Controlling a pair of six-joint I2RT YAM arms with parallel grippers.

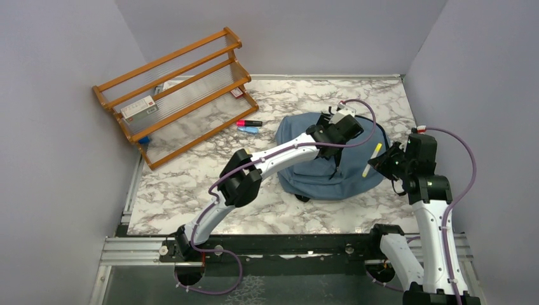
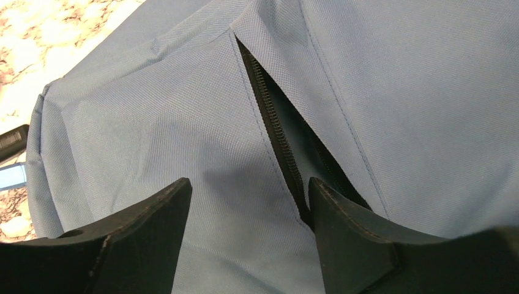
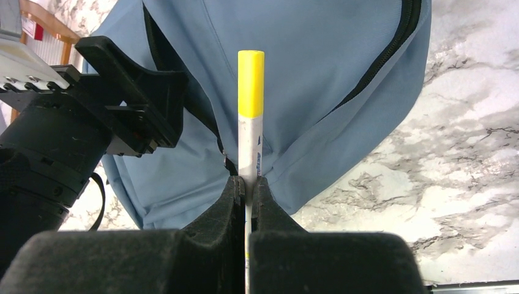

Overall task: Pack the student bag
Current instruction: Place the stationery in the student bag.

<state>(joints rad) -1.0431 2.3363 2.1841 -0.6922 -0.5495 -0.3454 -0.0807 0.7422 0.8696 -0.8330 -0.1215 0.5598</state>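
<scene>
The student bag lies flat on the marble table, dusty blue with a black zipper. My left gripper hovers over its top. In the left wrist view that gripper is open, its fingers straddling the fabric beside the partly open zipper slit; the right fingertip sits at the slit's lower end. My right gripper is at the bag's right edge, shut on a white marker with a yellow cap. In the right wrist view the marker stands up from the gripper in front of the bag.
A tiered wooden rack stands at the back left with a small box on it. A red marker and a blue marker lie on the table between rack and bag. Walls close in on both sides.
</scene>
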